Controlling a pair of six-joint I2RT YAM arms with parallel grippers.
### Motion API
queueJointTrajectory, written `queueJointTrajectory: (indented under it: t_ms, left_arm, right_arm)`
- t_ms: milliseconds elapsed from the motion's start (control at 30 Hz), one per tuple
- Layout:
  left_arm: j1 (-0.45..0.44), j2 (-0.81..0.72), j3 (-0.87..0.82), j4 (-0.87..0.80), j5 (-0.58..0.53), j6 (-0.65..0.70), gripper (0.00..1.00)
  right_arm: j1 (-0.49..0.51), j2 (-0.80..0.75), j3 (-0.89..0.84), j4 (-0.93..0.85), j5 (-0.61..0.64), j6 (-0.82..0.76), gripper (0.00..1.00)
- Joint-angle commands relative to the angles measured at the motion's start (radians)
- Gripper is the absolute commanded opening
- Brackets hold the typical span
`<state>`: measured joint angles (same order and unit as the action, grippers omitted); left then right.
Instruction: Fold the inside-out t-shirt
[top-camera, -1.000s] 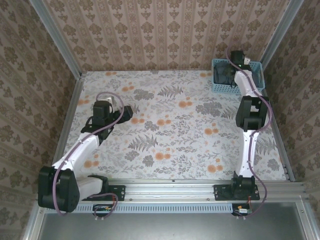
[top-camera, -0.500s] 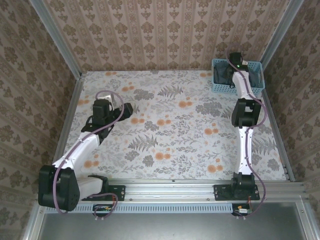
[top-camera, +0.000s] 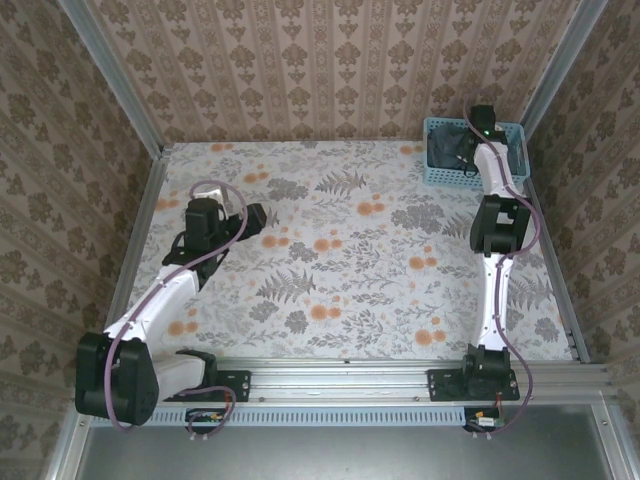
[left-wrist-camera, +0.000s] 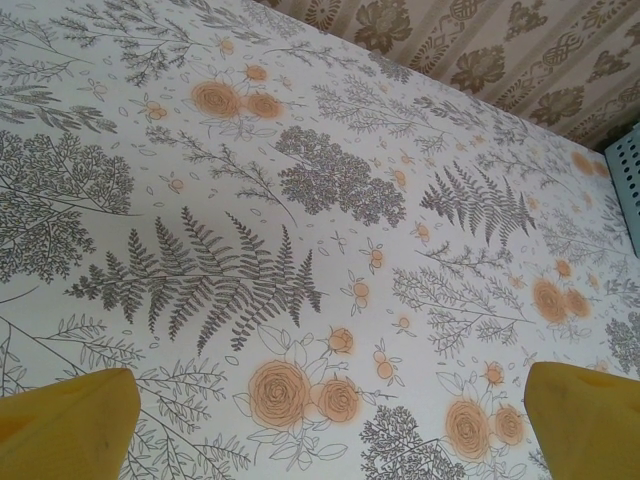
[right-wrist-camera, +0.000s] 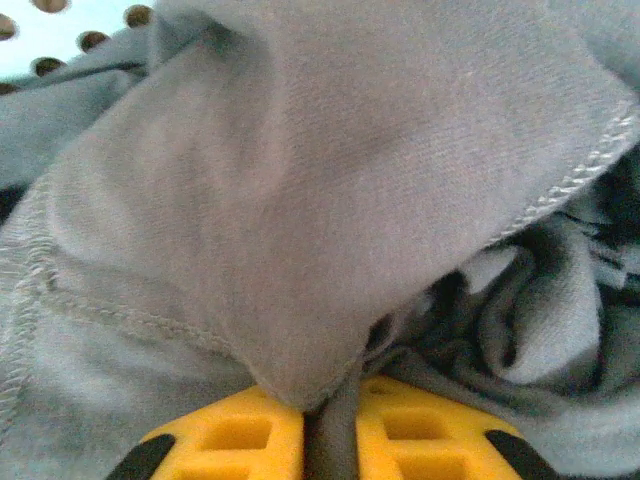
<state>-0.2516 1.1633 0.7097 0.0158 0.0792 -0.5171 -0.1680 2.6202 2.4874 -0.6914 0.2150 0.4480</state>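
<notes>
In the light blue basket (top-camera: 450, 178) at the far right corner, the inside-out t-shirt (right-wrist-camera: 300, 200) lay bunched. Your right gripper (right-wrist-camera: 330, 425) was clamped on one thin fold of it, with the cloth pinched between the yellow fingers (right-wrist-camera: 230, 435). With so little fabric held, I judge it could slip out when lifted, or the shirt could catch the basket wall and drag it. Your left gripper (left-wrist-camera: 327, 415) hung over the floral table (left-wrist-camera: 300, 150) with its fingers wide apart, holding nothing.
</notes>
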Motion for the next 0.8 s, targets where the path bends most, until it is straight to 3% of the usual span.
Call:
queueJointTrajectory:
  t_ms: [0, 333, 767]
  left_arm:
    - [-0.008, -0.014, 0.032, 0.003, -0.007, -0.027, 1.0]
    - [-0.03, -0.031, 0.031, -0.014, -0.001, -0.04, 1.0]
    - [-0.048, -0.05, 0.027, -0.022, 0.001, -0.035, 1.0]
  right_arm:
    - [0.01, -0.165, -0.098, 0.123, -0.032, 0.042, 0.14]
    - [0.028, -0.474, -0.576, 0.549, -0.073, 0.094, 0.0]
    - [0.106, -0.821, -1.123, 1.152, -0.026, 0.033, 0.0]
